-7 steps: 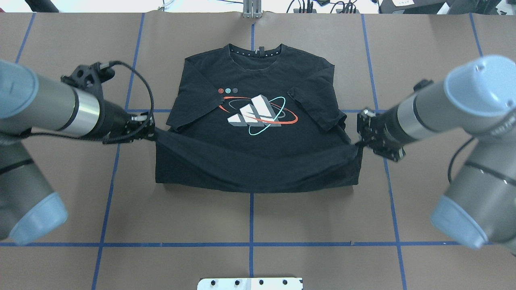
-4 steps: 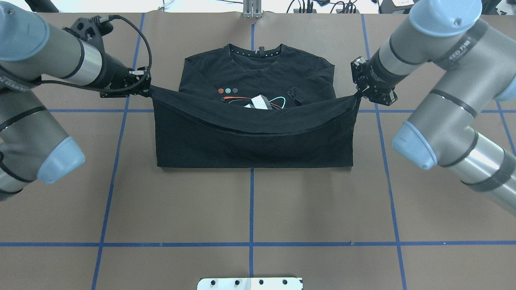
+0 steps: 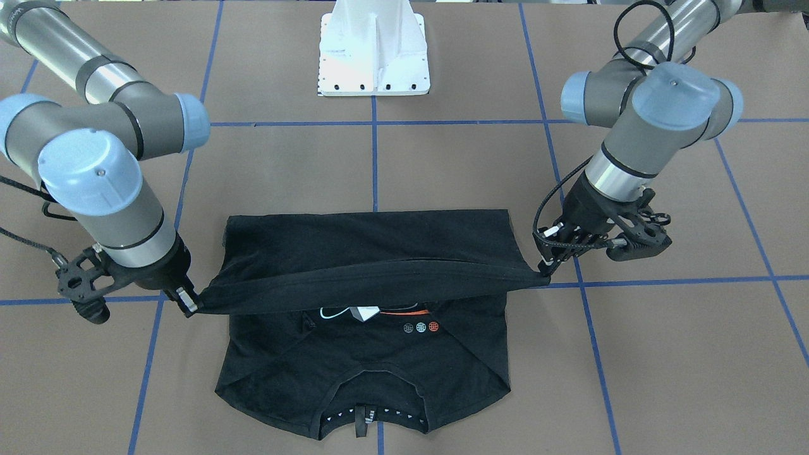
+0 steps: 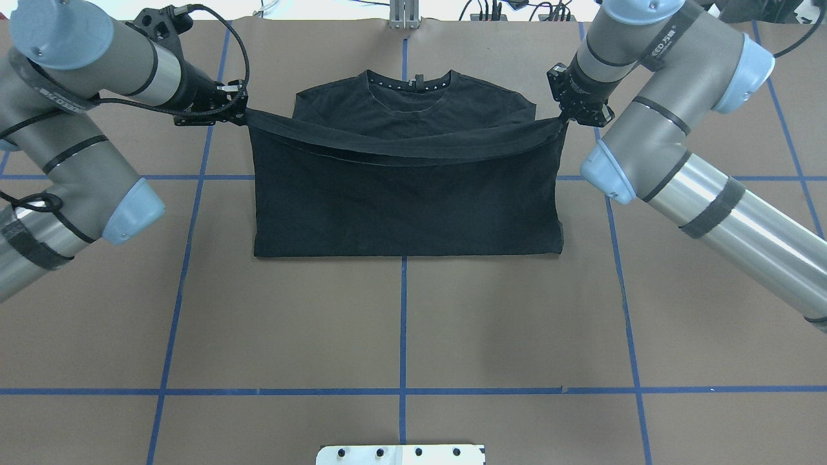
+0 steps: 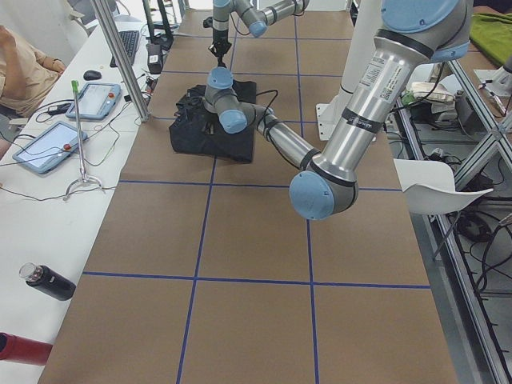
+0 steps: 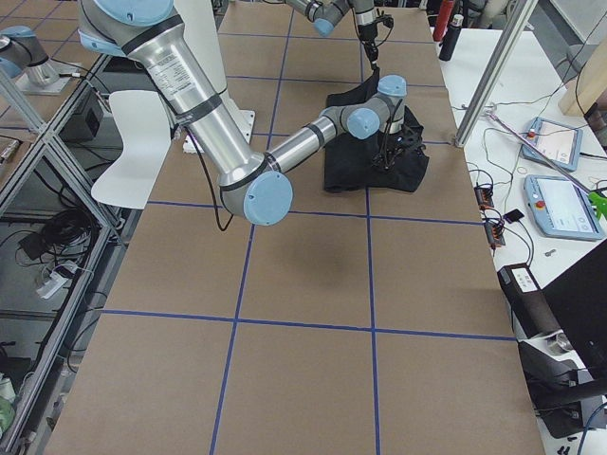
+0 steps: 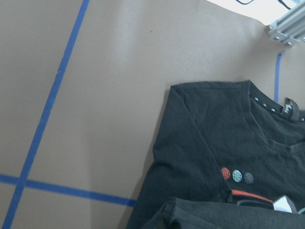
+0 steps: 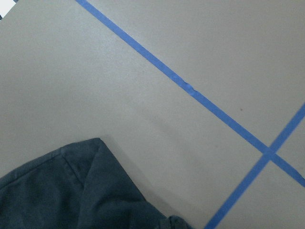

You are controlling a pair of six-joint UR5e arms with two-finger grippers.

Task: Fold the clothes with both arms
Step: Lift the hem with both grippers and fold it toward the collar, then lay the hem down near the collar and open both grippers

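Note:
The black T-shirt lies face up in the middle of the table with its collar at the far side. Its lower half is lifted and drawn over the chest, plain black back showing. My left gripper is shut on the left hem corner. My right gripper is shut on the right hem corner. The hem hangs taut between them, just short of the collar. In the front-facing view the left gripper and right gripper hold the hem above the graphic, mostly hidden. The left wrist view shows the T-shirt's three chest dots.
Brown table with blue tape grid lines. The white base mount stands at the robot's side. A metal post stands at the far edge. A side bench carries tablets and a bottle.
Both grippers have carried the hem away from the robot toward the collar. The folded-over part now covers the chest graphic in the overhead view. The near fold line has shifted farther from the robot.

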